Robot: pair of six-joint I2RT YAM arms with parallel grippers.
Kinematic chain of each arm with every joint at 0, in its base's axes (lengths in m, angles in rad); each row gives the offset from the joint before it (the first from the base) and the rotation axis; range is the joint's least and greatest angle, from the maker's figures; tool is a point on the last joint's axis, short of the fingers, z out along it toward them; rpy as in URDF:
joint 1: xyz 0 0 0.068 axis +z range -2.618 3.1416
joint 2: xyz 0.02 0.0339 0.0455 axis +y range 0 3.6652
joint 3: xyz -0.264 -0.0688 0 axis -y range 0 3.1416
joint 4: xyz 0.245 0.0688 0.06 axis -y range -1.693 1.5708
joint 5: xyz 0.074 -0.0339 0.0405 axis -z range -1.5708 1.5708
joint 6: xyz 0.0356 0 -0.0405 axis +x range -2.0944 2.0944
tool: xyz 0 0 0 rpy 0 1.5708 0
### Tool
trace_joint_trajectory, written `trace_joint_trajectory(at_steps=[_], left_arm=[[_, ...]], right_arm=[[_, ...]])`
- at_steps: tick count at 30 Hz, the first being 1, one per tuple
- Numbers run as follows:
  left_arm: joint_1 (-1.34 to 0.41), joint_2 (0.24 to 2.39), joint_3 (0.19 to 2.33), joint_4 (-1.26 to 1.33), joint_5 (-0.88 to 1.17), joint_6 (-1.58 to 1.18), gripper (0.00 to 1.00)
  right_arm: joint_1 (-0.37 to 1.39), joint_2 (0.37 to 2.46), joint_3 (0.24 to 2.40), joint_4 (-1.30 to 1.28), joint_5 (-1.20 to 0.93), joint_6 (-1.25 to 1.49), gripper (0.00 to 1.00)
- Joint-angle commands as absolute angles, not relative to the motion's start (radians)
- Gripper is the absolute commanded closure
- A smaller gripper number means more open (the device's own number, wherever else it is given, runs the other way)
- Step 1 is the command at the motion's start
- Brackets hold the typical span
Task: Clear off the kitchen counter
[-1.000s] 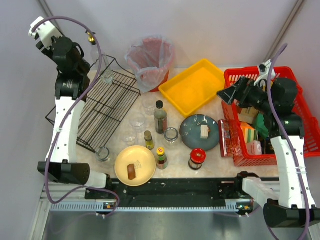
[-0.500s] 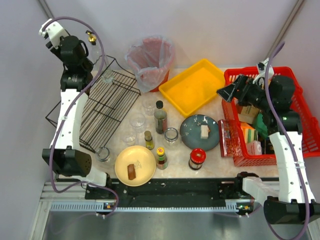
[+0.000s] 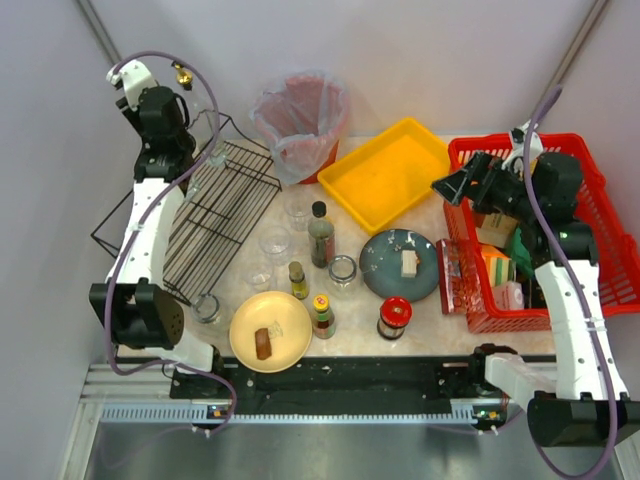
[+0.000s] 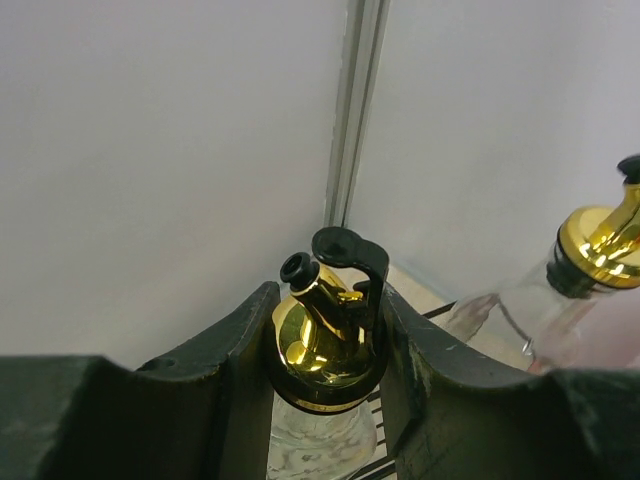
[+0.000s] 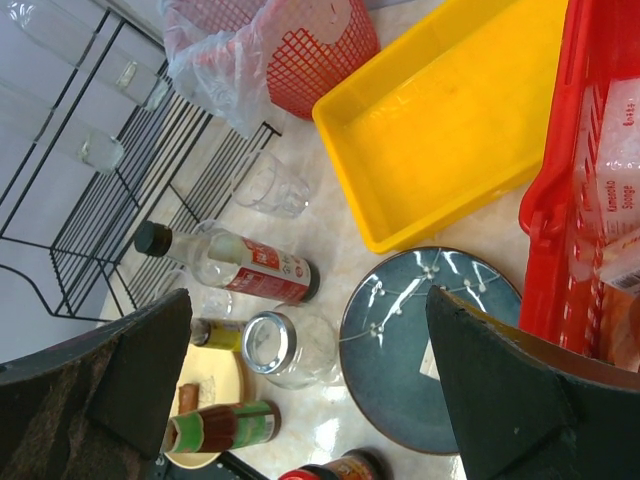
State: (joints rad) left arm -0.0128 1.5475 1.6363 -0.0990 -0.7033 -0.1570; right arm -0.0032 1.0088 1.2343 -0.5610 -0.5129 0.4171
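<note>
- Nearest the bases, along 6 o'clock: a black rail edging the kitchen counter [image 3: 352,332], pale marble running from there under everything to the far wall.
- At 7 o'clock on the marble: yellow plate [image 3: 288,312] bearing a brown morsel [image 3: 263,344], with a yellow-capped sauce bottle [image 3: 322,314] just beside the plate's 3 o'clock edge.
- Toward 5 o'clock, apart from those: red-lidded jar [image 3: 394,316].
- Mid-counter: small bottle [image 3: 298,280], glass jar [image 3: 342,270] and tall dark-capped bottle [image 3: 320,236], clustered close together.
- At their 3 o'clock: blue-grey plate [image 3: 383,272] with a white piece [image 3: 408,262] on it.
- At their 9 o'clock: clear glasses [image 3: 275,243], scattered near the wire rack [image 3: 215,215].
- At 3 o'clock: red basket [image 3: 622,262], stuffed with packets.
- Above the basket's 9 o'clock rim: right gripper [image 5: 308,298], jaws spread wide, unladen.
- At 1 o'clock: yellow tray [image 3: 390,178], set slantwise.
- At 11 o'clock: red bin [image 3: 300,120] lined with clear plastic.
- Farthest, in the 10 o'clock corner over the rack: left gripper [image 4: 330,300], drawn narrow onto the gold pourer of a glass bottle [image 4: 318,345], one finger pressed to each side.
- Just beside, at 3 o'clock in the left wrist view: second gold-topped bottle [image 4: 598,240].
</note>
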Motion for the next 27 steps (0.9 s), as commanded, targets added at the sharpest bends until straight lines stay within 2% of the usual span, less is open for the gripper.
trace_joint_trajectory(at_steps=[1,6,7,10,12,14,16,19,23,27], left_arm=[[0.020,1.512,1.635,0.034,-0.684,-0.149,1.00],[0.034,1.497,1.566,0.063,-0.670,-0.167,1.00],[0.037,1.494,1.559,0.060,-0.667,-0.173,0.97],[0.040,1.480,1.536,0.064,-0.655,-0.184,0.84],[0.044,1.470,1.519,0.072,-0.641,-0.190,0.66],[0.041,1.459,1.513,0.078,-0.627,-0.189,0.44],[0.044,1.450,1.516,0.081,-0.605,-0.180,0.29],[0.044,1.428,1.519,0.098,-0.578,-0.140,0.13],[0.044,1.378,1.525,0.086,-0.511,-0.094,0.02],[0.044,1.318,1.557,-0.026,-0.474,-0.104,0.02]], right_arm=[[-0.011,0.996,1.224,-0.509,-0.508,0.422,0.02],[-0.011,0.992,1.221,-0.506,-0.509,0.422,0.02],[-0.009,0.991,1.218,-0.506,-0.509,0.422,0.02],[-0.011,0.989,1.221,-0.506,-0.508,0.422,0.02],[-0.011,0.991,1.221,-0.508,-0.509,0.422,0.02],[-0.011,0.991,1.224,-0.505,-0.508,0.420,0.02],[-0.011,0.991,1.227,-0.506,-0.509,0.420,0.02],[-0.011,0.991,1.232,-0.509,-0.523,0.419,0.02],[-0.011,0.983,1.236,-0.512,-0.526,0.417,0.02],[-0.009,0.979,1.246,-0.523,-0.520,0.410,0.02]])
